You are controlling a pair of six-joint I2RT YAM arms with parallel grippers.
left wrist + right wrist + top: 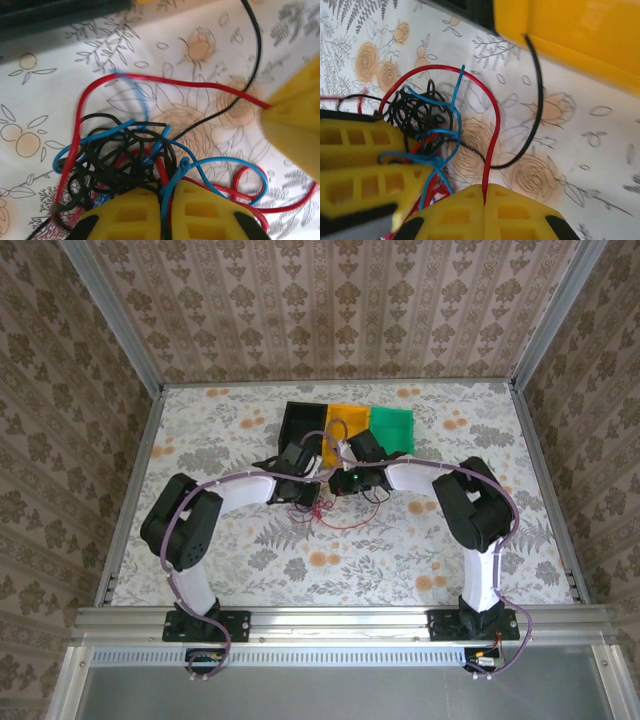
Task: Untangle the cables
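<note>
- Top view: the cables are lying in one small bunch on the table, just on the near side of the black bin, yellow bin and green bin.
- The left fingers and right fingers are meeting close together over the bunch. They are too small here for telling the grip, and I cannot tell whether any wire is sitting in a bin.
- Left wrist: the left fingers are pressing together on red and blue wires at the near edge of the cables.
- The right fingers are coming in from the right and pinching the red strand, which is arching over the pile.
- Black loops are crowding the middle, with blue weaving through them. A black strand is running off toward the top.
- Right wrist: the right fingers are clamping shut on the red strand, which is looping up and back into the cables.
- The left fingers are sitting at the left, gripping blue and red wires right beside the pile.
- The black strand is trailing up toward the yellow bin.
- Progress: this is looking barely begun. Both holds are set but no wire is lying free of the others.
- All the pulling apart and sorting is remaining.
</note>
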